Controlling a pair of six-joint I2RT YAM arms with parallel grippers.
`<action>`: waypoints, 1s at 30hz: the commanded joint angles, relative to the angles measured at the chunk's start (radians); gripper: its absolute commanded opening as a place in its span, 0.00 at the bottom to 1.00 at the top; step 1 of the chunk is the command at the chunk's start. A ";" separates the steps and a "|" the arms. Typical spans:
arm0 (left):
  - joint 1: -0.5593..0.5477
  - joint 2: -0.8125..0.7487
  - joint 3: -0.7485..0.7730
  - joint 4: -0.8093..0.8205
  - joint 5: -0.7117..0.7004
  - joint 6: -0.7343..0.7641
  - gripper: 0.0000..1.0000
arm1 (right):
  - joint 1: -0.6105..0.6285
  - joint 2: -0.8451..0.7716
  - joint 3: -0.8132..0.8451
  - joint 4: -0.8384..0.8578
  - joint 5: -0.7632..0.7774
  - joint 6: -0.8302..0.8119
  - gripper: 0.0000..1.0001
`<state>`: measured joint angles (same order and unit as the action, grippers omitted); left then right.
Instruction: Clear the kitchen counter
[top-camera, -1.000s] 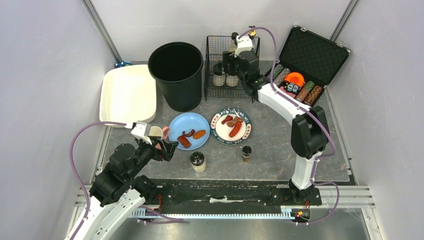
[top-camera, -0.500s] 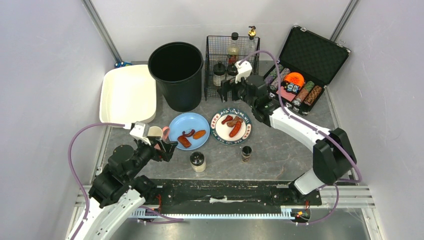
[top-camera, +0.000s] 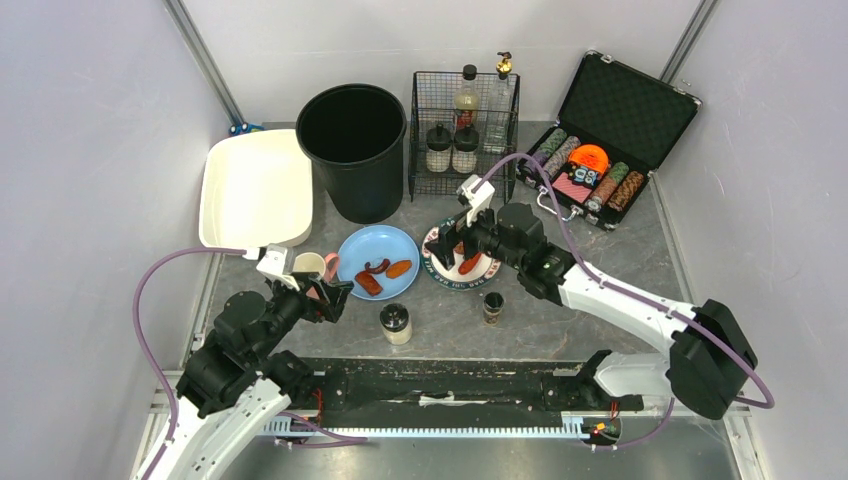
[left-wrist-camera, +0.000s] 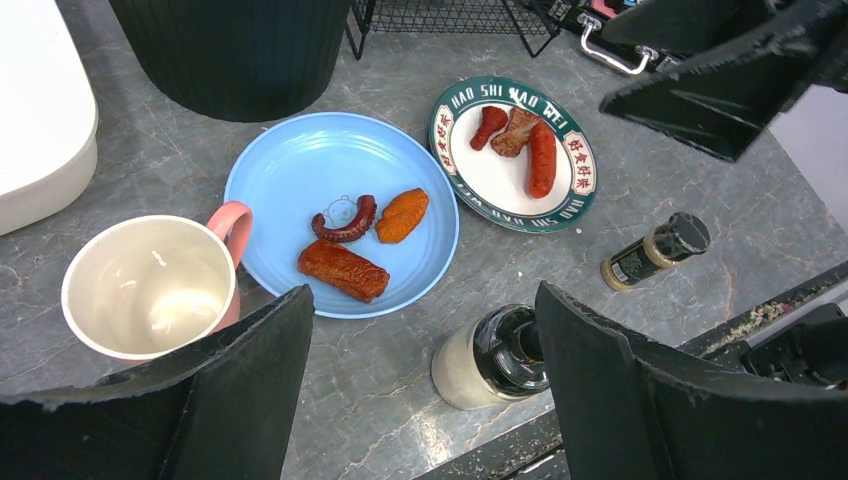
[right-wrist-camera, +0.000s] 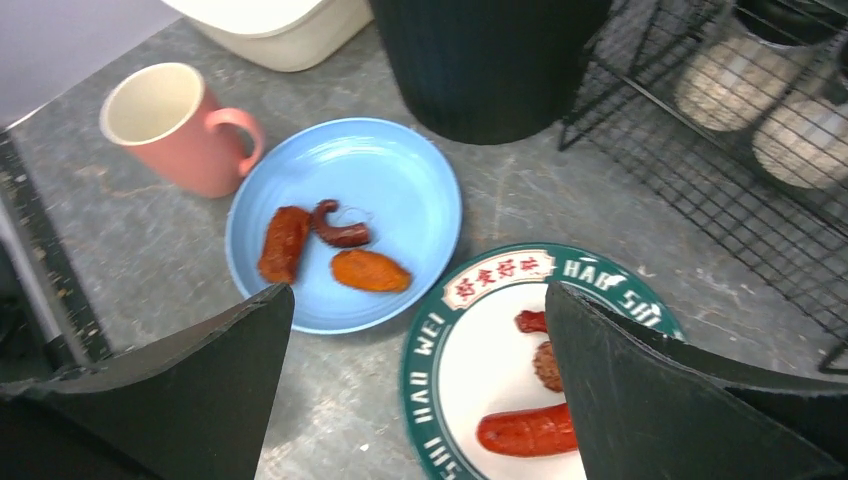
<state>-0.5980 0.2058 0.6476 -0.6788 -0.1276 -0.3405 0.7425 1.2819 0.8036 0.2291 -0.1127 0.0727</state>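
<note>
Top external: bench (top-camera: 560, 300) fills the middle of the cell and carries everything, so clearing is far from done.

- Right end effector (top-camera: 455, 250) hangs over the green-rimmed plate (left-wrist-camera: 497, 185), fingers wide apart and nothing between them. Likely heading for the black-lidded jar near the front edge.
- Left end effector (top-camera: 335, 297) is also spread and empty. It hovers just beside the pink mug (top-camera: 310, 264), probably the next pick on that side.
- Blue plate (top-camera: 385, 240) with three food bits lies between mug and green-rimmed plate.
- Black-lidded jar (top-camera: 396, 323) and small spice bottle (top-camera: 492, 307) stand loose near the front edge.
- At the back:
  - Black bin (top-camera: 355, 150), presumably for scraps.
  - White tub (top-camera: 255, 190), presumably for dishes.
  - Wire basket (top-camera: 420, 130), which already holds bottles, so the jars likely go there.
</note>
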 joint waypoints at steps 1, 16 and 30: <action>-0.005 -0.008 -0.006 0.025 -0.004 0.037 0.87 | 0.054 -0.070 -0.031 0.032 -0.088 -0.022 0.98; -0.005 -0.009 -0.006 0.025 -0.002 0.037 0.87 | 0.291 -0.062 -0.054 0.004 -0.077 -0.155 0.98; -0.005 -0.008 -0.008 0.028 0.006 0.035 0.87 | 0.441 0.039 -0.016 -0.017 -0.007 -0.291 0.98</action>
<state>-0.5980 0.2035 0.6476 -0.6792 -0.1268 -0.3405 1.1595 1.3106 0.7494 0.1974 -0.1452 -0.1555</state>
